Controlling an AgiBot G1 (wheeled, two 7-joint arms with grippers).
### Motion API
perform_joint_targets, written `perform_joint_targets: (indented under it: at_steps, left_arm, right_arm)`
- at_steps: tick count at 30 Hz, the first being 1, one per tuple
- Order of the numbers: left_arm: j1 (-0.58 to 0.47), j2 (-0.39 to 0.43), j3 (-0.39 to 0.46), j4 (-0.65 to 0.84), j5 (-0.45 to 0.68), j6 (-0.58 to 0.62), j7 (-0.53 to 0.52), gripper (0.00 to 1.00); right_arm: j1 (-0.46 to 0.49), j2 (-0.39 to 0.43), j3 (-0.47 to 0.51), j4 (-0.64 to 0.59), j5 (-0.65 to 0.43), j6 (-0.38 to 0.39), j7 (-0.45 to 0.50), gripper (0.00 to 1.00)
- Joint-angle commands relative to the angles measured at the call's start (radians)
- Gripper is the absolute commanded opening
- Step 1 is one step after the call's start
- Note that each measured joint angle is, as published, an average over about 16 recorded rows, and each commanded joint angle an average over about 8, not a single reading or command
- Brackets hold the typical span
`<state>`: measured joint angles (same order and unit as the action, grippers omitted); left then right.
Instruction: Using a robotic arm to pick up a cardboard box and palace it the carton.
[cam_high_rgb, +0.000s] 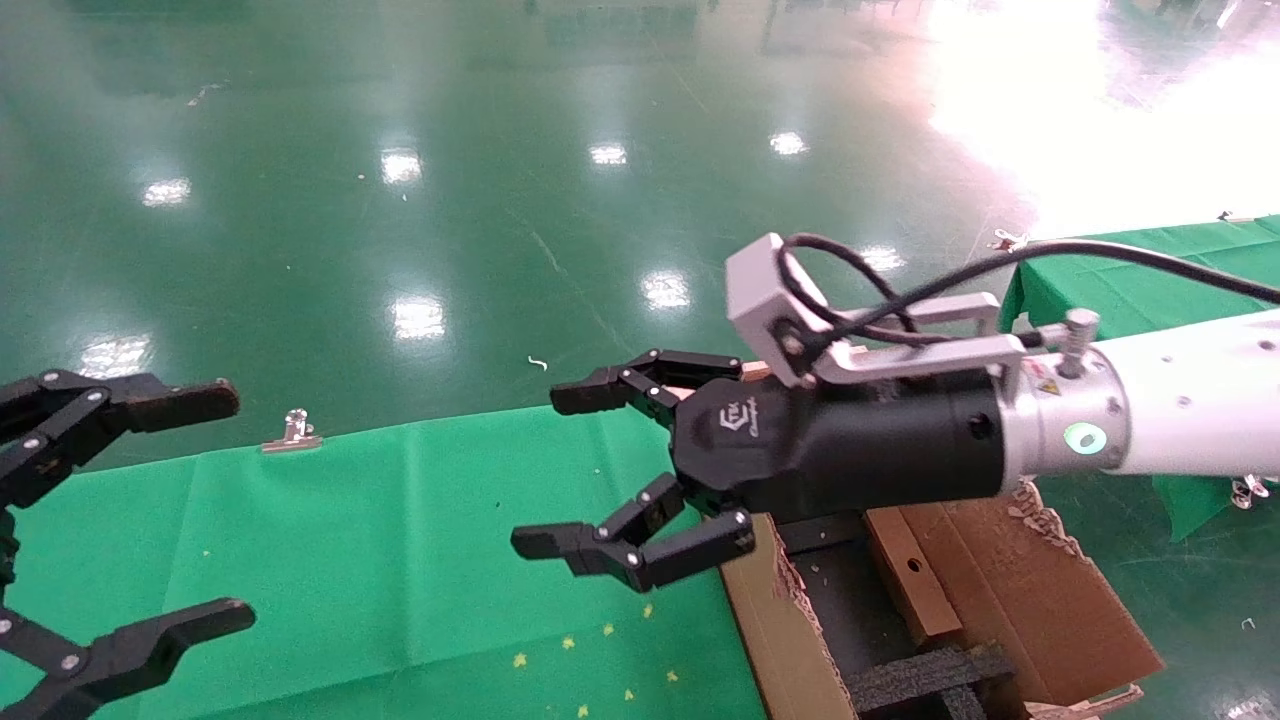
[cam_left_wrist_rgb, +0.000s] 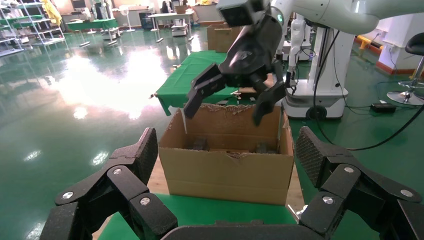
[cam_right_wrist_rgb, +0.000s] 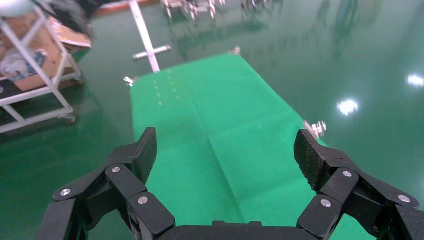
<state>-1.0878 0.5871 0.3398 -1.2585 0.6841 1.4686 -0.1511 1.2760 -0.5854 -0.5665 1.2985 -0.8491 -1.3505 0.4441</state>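
Observation:
My right gripper (cam_high_rgb: 550, 468), black on the white robotic arm (cam_high_rgb: 1190, 395), is open and empty. It hangs above the far-left edge of the carton (cam_high_rgb: 1010, 590), over the green table. The cardboard box (cam_high_rgb: 908, 578), flat with a round hole, lies tilted inside the carton beside black foam inserts (cam_high_rgb: 925, 675). In the left wrist view the carton (cam_left_wrist_rgb: 227, 172) stands straight ahead with the right gripper (cam_left_wrist_rgb: 225, 114) open above it. In the right wrist view the right gripper (cam_right_wrist_rgb: 227, 147) has only green cloth between its fingers. My left gripper (cam_high_rgb: 230, 505) is open and empty at the far left.
A green cloth covers the table (cam_high_rgb: 400, 560), with small yellow marks near its front. A metal clip (cam_high_rgb: 292, 432) holds the cloth at the far edge. A second green-covered table (cam_high_rgb: 1130, 285) stands at the right. Shiny green floor lies beyond.

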Motion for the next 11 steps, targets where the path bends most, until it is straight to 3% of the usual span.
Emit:
perform_joint_targets:
  at_steps: [1, 11]
  left_arm:
    - [0.000, 0.000, 0.000, 0.000, 0.000, 0.000, 0.000, 1.00]
    - [0.000, 0.000, 0.000, 0.000, 0.000, 0.000, 0.000, 1.00]
  right_arm:
    - [-0.034, -0.004, 0.049, -0.002, 0.020, -0.025, -0.044, 1.00]
    - [-0.177, -0.023, 0.251, -0.013, 0.104, -0.127, -0.225, 1.00]
